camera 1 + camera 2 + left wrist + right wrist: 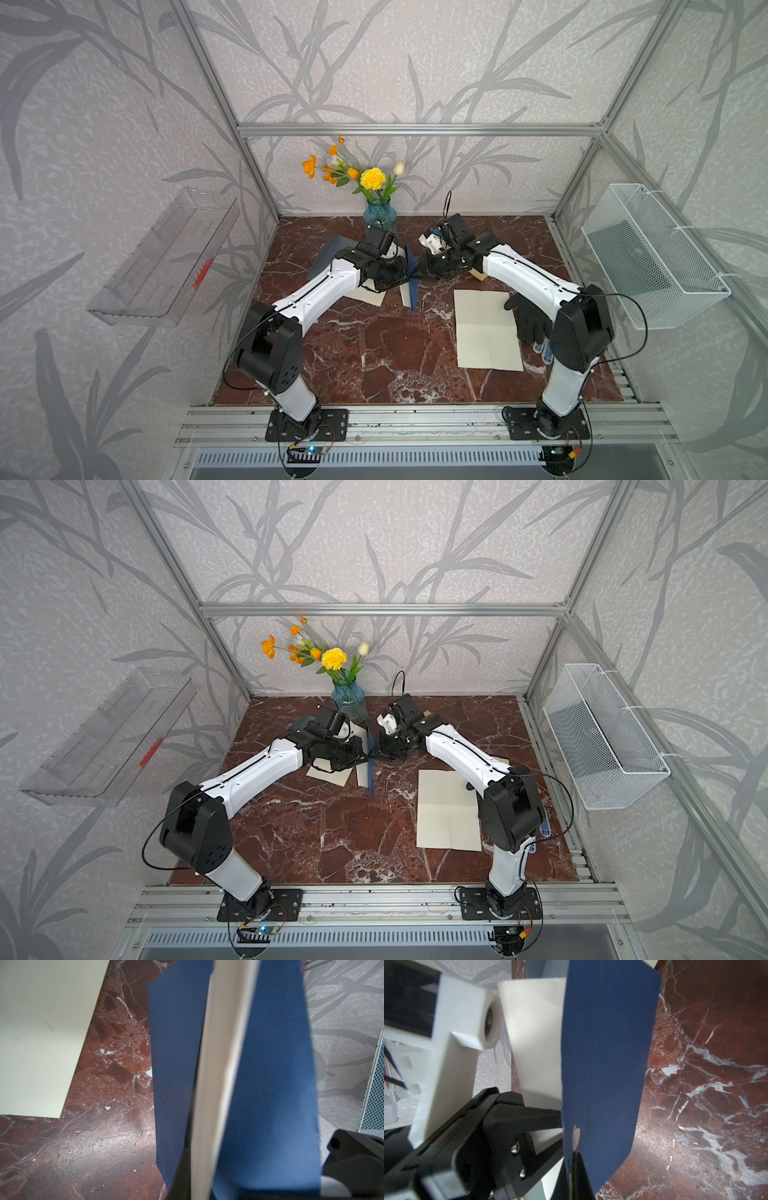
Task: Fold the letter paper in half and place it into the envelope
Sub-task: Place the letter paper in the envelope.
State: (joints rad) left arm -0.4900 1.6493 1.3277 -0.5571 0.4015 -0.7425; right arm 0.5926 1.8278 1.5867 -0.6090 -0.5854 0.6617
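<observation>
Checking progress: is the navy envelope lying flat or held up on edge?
On edge: the envelope shows as a thin blue sliver pinched between the left gripper and right gripper.

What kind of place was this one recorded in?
Most likely a lab robot cell dressed up as a home desk. An aluminium frame carries leaf-patterned wallpaper panels, the left arm and right arm are bolted to a rail, and a vase of flowers stands on the marble-look tabletop.

In both top views the envelope [410, 262] is standing edge-on, hiding the tips of the left claw [409, 279] and right claw [419, 277]. In the left wrist view the letter paper [216, 1084] is showing blurred and running past the frame's edges. The right arm [528, 274] is covering most of a tan item [478, 274].
</observation>
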